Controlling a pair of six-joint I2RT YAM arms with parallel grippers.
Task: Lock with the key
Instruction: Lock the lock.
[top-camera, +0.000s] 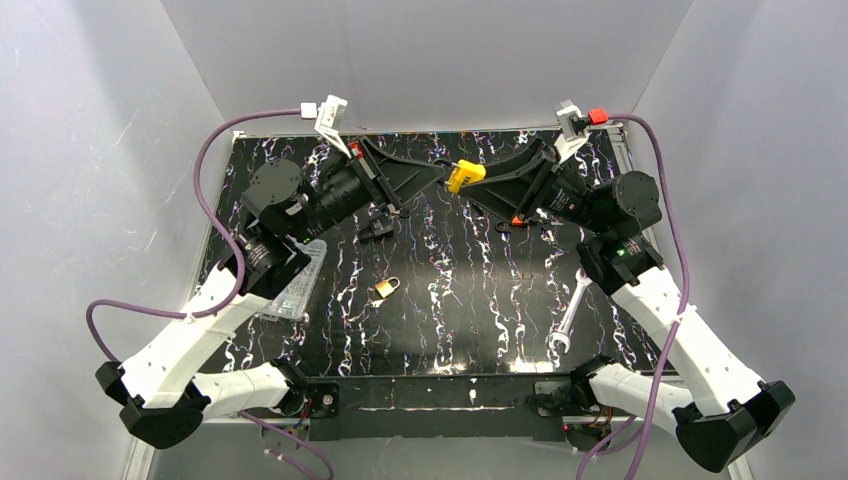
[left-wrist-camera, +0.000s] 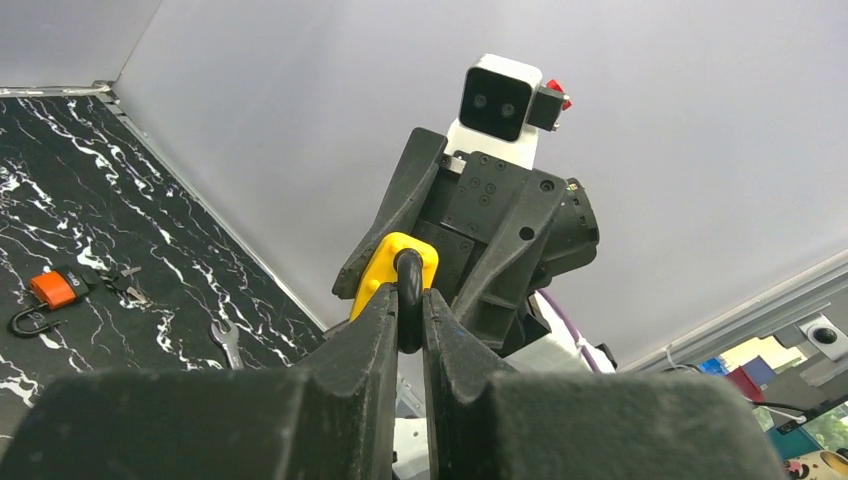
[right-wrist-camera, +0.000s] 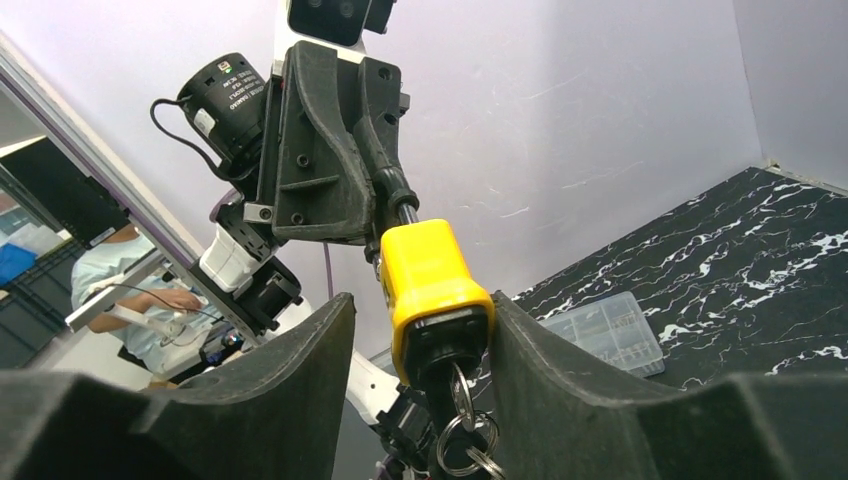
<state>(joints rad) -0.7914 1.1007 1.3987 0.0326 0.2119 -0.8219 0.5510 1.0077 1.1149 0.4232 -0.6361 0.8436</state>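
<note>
A yellow padlock (top-camera: 465, 176) with a black shackle (left-wrist-camera: 408, 290) hangs in the air between both arms at the back of the table. My left gripper (top-camera: 443, 176) is shut on the shackle; the left wrist view shows the fingers (left-wrist-camera: 372, 325) clamped on it. My right gripper (right-wrist-camera: 420, 300) straddles the yellow body (right-wrist-camera: 435, 285) with its jaws apart: the right finger touches the body, and a gap shows on the left side. A key (right-wrist-camera: 447, 395) sits in the bottom of the lock with key rings (right-wrist-camera: 465, 440) hanging from it.
On the black marbled table (top-camera: 450, 320) lie a small brass padlock (top-camera: 385, 289), a black padlock (top-camera: 376, 229), a wrench (top-camera: 567, 315), a clear plastic box (top-camera: 297, 285) by the left arm and an orange padlock (left-wrist-camera: 50, 290). Grey walls stand on three sides.
</note>
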